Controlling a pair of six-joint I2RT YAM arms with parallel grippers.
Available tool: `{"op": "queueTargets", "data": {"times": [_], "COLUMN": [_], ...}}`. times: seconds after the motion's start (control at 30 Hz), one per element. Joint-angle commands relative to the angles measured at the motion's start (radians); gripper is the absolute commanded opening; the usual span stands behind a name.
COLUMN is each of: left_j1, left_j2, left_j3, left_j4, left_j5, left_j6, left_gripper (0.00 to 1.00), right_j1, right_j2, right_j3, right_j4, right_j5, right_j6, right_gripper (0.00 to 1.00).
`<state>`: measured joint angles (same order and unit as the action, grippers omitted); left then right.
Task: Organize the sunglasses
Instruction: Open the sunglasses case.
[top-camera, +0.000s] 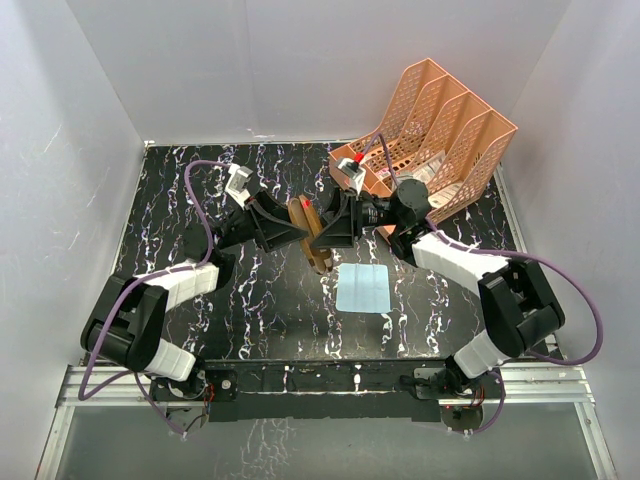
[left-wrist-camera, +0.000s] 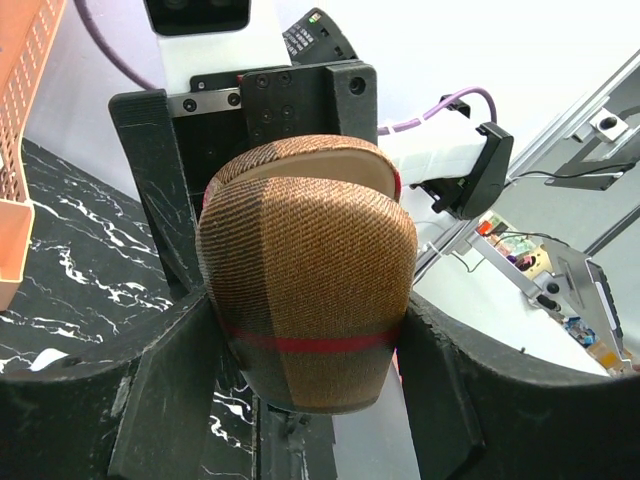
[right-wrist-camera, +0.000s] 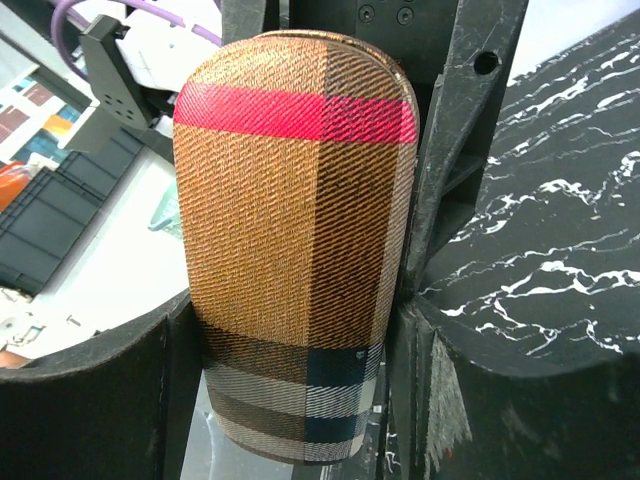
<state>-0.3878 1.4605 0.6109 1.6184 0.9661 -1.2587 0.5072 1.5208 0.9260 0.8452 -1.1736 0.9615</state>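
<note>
The black marbled surface (top-camera: 250, 320) is shut in by white walls on the left, far and right sides, with a metal rail (top-camera: 330, 392) along its near edge. Open room lies in its far-left part and in a band near the arm bases. One peach file rack (top-camera: 440, 130) fills the far-right corner, close against the walls. Two arms reach in toward the middle. One light blue cloth (top-camera: 363, 288) lies flat right of centre, its edges apart from everything else. One brown plaid case (top-camera: 320, 258) is held at the centre, just left of and beyond the cloth. The left claw (left-wrist-camera: 310, 390) pinches the case from the left and the right claw (right-wrist-camera: 295, 400) from the right, fingers tight on its sides. The sunglasses show in no view; whether they lie inside the case cannot be told.
</note>
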Motion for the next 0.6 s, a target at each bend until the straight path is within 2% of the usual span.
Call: {"op": "queueTargets", "data": {"times": [0.0,0.37,0.57], "left_j1": [-0.006,-0.007,-0.006], "left_j2": [-0.015,-0.034,-0.035], "left_j3": [-0.001,-0.014,-0.023], "left_j4": [0.167,0.166,0.138], "left_j5": [0.136,0.152,0.161], "left_j6": [0.004,0.008,0.026], "left_gripper": [0.16,0.16,0.16], "right_j1": [-0.033,-0.084,-0.104], "right_j2": [-0.009,0.099,0.098], "right_j3": [0.028,0.058,0.080], "right_j4": [0.460,0.940,0.968], "right_j5": [-0.012,0.023,0.036], "right_j6": [0.255,0.645,0.681], "right_gripper": [0.00,0.00,0.00]}}
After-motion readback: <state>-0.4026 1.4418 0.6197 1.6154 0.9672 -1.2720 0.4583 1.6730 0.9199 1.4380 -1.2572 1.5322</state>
